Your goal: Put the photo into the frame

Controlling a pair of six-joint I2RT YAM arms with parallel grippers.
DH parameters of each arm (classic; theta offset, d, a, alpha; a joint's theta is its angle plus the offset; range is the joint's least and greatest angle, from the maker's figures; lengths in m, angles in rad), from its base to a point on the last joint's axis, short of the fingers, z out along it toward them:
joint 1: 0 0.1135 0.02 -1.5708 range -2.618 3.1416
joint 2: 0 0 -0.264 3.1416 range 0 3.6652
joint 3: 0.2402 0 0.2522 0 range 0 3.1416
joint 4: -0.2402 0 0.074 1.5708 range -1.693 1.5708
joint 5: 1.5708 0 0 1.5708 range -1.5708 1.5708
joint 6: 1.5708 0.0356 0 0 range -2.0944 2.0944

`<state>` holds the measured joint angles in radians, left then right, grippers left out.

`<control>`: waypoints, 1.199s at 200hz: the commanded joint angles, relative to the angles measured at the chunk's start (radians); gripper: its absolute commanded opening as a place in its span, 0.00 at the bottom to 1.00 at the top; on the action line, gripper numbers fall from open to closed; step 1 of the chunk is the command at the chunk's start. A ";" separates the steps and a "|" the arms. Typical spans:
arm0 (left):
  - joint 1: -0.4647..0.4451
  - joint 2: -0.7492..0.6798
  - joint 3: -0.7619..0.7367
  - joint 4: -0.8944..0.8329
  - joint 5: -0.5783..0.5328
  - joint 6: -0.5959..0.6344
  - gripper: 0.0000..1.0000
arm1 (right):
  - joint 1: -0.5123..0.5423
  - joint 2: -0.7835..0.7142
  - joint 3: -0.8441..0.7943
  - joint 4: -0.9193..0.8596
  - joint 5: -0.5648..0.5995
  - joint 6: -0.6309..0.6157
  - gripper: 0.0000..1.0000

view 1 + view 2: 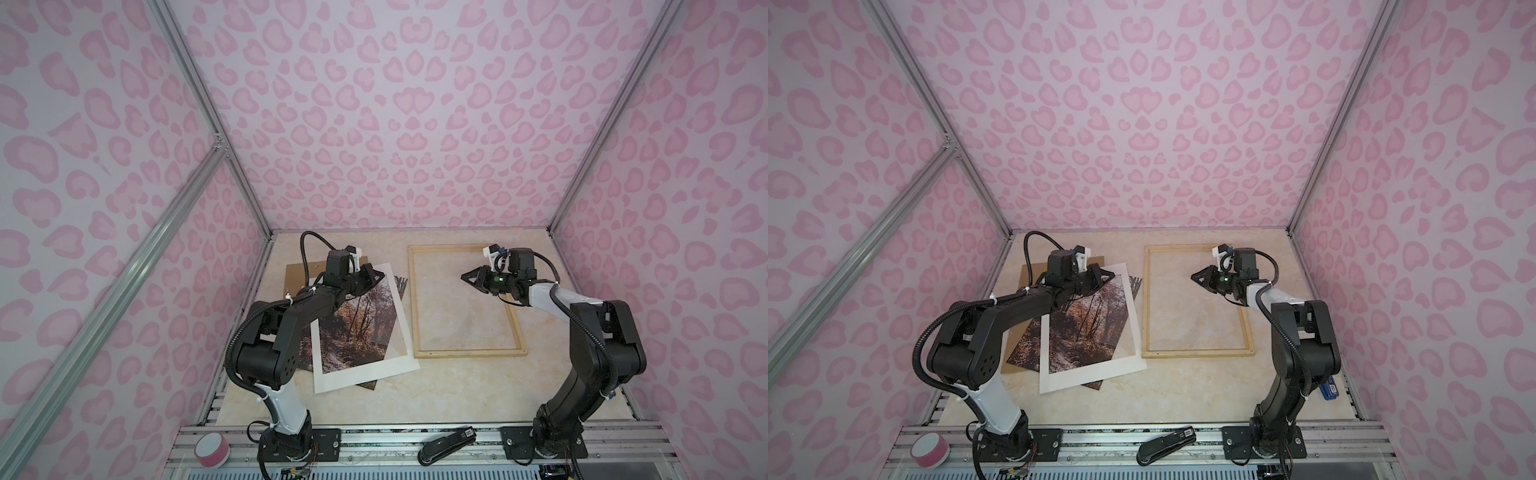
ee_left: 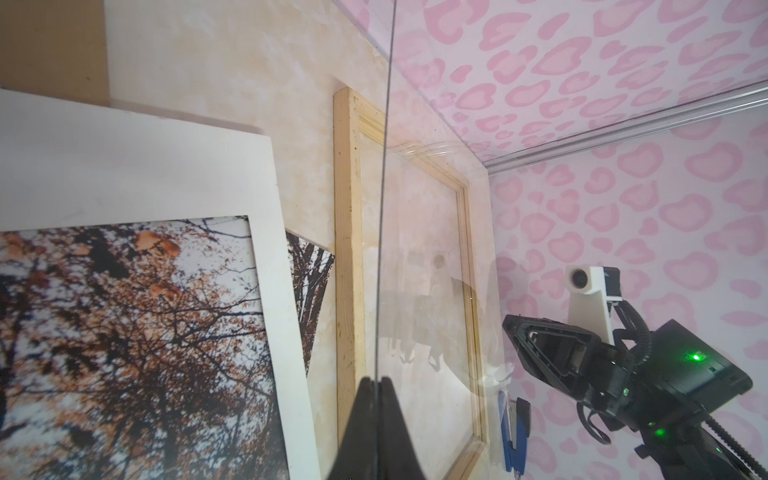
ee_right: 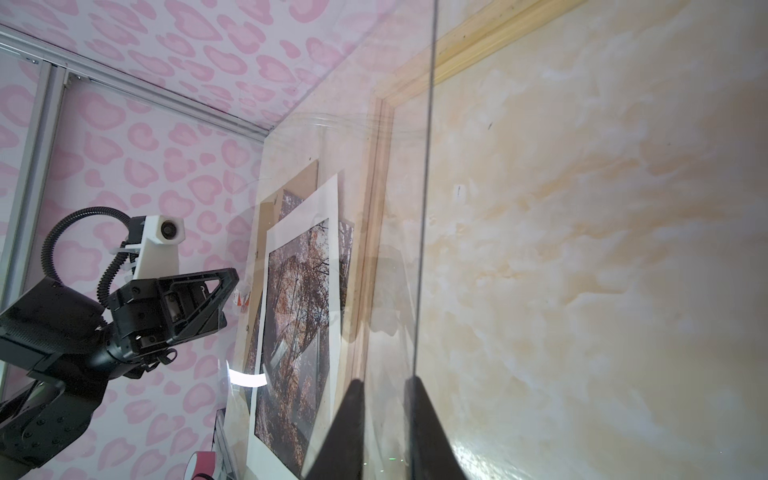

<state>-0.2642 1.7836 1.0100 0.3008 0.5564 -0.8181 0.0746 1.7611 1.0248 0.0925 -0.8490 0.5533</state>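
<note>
Two grippers face each other over the back half of the desk point(image 1: 457, 395). Between them is a clear sheet point(image 2: 384, 208), which shows as little more than a thin line on either wrist camera and hardly at all in the top views.

The left gripper point(image 1: 379, 275) is fully closed, and on its wrist view the fingertips point(image 2: 363, 395) pinch one edge of that sheet. It hangs above the back right corner of the mat point(image 1: 365, 372).

The right gripper point(image 1: 463, 276) is above the back right part of the frame point(image 1: 469, 354). On its own camera I see its jaws a little apart. The sheet's edge runs down against one finger, and there is a clear gap to the other, so it clamps nothing.

The photo point(image 1: 357, 328) lies flat and askew on the left half of the desk, picture side up. The mat lies over it at a different angle, so the forest shows through the window and photo corners poke out beyond the mat. A brown board point(image 1: 297, 274) sits under both toward the back left.

The frame lies flat right of the photo, with bare desk showing through it. The photo's back corner is just beside the frame's left strip, and I cannot tell if they touch.
</note>
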 commanded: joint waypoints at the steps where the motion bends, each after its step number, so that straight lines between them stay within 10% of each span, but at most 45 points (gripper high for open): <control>1: -0.002 0.004 0.009 0.057 0.053 -0.007 0.04 | 0.004 0.003 0.014 -0.011 -0.074 -0.020 0.21; 240: -0.020 -0.020 -0.080 0.325 -0.055 -0.201 0.04 | 0.012 0.002 -0.103 0.312 -0.111 0.220 0.32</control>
<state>-0.2737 1.7889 0.9463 0.5549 0.5495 -1.0019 0.0803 1.7653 0.9276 0.3424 -0.9161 0.7479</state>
